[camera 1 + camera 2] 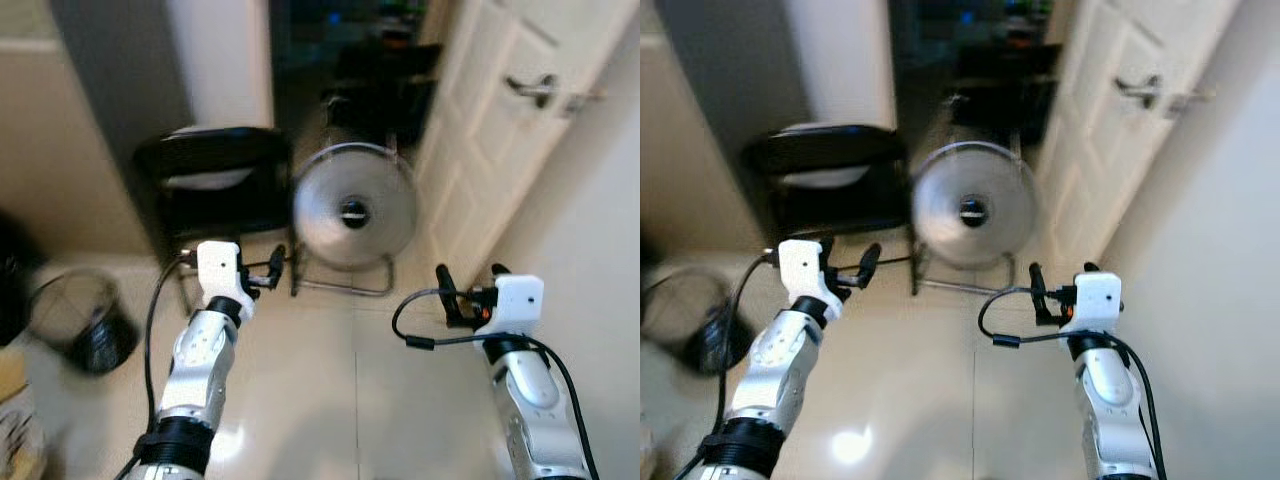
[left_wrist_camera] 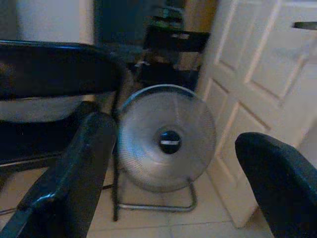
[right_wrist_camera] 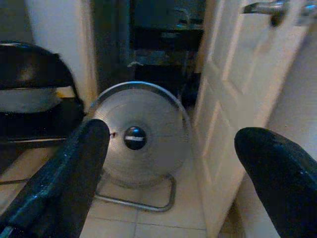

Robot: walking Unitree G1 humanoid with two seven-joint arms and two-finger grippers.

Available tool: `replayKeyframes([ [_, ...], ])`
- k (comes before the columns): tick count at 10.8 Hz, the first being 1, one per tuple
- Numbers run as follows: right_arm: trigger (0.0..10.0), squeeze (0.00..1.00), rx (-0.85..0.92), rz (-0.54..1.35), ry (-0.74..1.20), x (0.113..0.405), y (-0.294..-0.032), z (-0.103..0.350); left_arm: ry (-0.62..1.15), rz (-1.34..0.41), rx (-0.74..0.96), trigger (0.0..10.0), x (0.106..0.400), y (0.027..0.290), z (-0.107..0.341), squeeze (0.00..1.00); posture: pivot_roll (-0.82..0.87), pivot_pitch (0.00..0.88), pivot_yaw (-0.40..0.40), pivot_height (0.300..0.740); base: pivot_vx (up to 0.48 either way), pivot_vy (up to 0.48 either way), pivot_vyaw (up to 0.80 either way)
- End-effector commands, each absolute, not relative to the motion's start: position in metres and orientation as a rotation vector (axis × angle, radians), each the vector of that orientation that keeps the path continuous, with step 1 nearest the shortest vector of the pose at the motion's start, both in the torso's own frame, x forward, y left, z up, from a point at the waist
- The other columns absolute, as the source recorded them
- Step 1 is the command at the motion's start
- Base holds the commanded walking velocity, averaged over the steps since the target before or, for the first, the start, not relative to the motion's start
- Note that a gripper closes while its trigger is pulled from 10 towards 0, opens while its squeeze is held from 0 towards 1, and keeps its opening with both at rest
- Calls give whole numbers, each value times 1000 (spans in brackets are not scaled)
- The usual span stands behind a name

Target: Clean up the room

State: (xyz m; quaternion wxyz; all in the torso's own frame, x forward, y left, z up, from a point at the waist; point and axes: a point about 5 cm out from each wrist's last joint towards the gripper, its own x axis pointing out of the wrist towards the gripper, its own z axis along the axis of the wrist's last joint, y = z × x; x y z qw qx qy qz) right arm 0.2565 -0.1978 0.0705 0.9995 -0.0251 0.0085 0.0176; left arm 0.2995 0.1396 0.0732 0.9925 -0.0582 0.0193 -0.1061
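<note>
Round silver wire-grille floor fan [image 1: 354, 217] at 12 o'clock, beside white panelled door [image 1: 500, 140]. Probably light, grille flimsy; grasp tubular base. Left gripper [image 1: 268, 268], right gripper [image 1: 468, 285] wide open, empty.

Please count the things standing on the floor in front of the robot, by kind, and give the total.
Floor fan: 1
Black folding chairs: 2
Black wire wastebasket: 1
Total: 4
</note>
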Motion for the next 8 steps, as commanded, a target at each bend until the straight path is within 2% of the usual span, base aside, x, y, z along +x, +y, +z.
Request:
replayKeyframes([
  [1,10000,0,-55,15,16,255,-203,74,31,-240,-111,10000,300,134,75,0,-166,0,-17,740,480,0,0],
  [4,10000,0,-82,-34,45,257,-210,70,32,-279,-94,10000,306,128,78,0,-179,0,4,740,480,0,0],
  [8,10000,0,-54,-125,80,258,-221,64,46,-214,-148,10000,313,133,77,0,-182,0,6,740,480,0,0],
])
